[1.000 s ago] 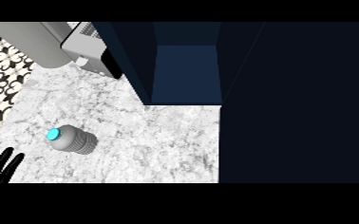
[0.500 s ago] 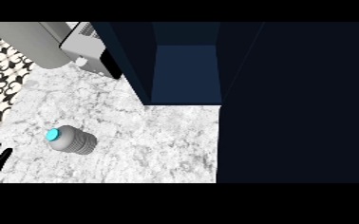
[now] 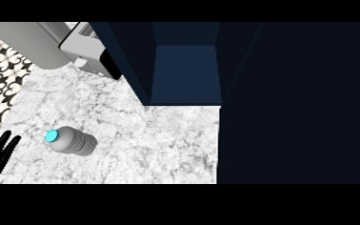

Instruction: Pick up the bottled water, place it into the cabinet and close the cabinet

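Left hand [image 3: 7, 145] open, fingers straight, at frame's edge | bottled water [image 3: 71, 141] unheld on counter [image 3: 155, 138]; cabinet [image 3: 184, 71] open | risk: nudged bottle may roll away

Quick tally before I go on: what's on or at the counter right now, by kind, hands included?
Bottled water: 1, on the marble counter
Cabinet, door open: 1
Grey appliance at the counter's back left: 1
Hands in view: 1, the left hand, only fingers showing at the left edge
Total: 4
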Controlling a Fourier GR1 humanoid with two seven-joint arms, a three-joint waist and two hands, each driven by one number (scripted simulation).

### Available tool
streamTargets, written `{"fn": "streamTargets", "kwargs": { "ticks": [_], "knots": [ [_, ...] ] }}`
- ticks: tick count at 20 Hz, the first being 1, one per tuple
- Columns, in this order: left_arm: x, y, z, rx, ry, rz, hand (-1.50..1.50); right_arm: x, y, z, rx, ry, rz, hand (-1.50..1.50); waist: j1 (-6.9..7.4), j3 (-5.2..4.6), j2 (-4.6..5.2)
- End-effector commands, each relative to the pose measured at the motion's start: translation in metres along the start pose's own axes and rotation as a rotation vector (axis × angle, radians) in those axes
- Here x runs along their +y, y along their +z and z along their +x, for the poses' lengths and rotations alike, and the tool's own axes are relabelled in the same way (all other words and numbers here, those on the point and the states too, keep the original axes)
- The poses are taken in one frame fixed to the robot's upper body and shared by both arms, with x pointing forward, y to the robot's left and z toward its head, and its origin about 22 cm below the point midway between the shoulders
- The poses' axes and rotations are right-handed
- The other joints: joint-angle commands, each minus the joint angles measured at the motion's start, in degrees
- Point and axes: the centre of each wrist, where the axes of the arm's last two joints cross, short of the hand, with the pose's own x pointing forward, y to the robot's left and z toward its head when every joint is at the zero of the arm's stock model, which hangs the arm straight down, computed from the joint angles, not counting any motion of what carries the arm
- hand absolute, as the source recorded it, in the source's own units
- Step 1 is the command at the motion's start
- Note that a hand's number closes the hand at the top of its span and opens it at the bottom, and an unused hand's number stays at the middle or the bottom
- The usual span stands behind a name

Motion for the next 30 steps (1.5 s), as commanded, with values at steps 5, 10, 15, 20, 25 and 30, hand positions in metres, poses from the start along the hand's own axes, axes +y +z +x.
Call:
{"fn": "streamTargets", "kwargs": {
  "ticks": [5,10,15,20,25,30],
  "knots": [
    [0.025,-0.02,-0.024,0.054,-0.045,-0.004,-1.5,0.004,0.007,0.02,0.005,0.0,0.003,-1.5,-0.12,-0.01,0.01],
    [0.043,-0.048,-0.052,0.092,-0.042,-0.016,-1.5,0.008,0.005,0.0,-0.023,-0.005,0.017,-1.5,-0.47,-0.05,0.08],
    [0.047,-0.051,-0.079,0.134,-0.015,0.024,-1.5,0.017,-0.001,0.004,0.016,-0.006,0.021,-1.5,-0.22,-0.05,0.12],
    [0.059,-0.05,-0.107,0.171,0.028,0.068,-1.5,0.004,0.012,0.014,-0.008,0.002,0.024,-1.5,-0.67,-0.08,0.13],
    [0.05,-0.057,-0.126,0.213,0.084,0.05,-1.5,0.006,0.008,0.01,-0.002,-0.01,0.024,-1.5,-0.38,-0.05,0.13],
    [0.048,-0.052,-0.144,0.187,0.103,0.042,-1.5,-0.001,0.011,0.006,-0.003,-0.02,0.032,-1.5,-0.71,-0.13,0.25]
  ]
}}
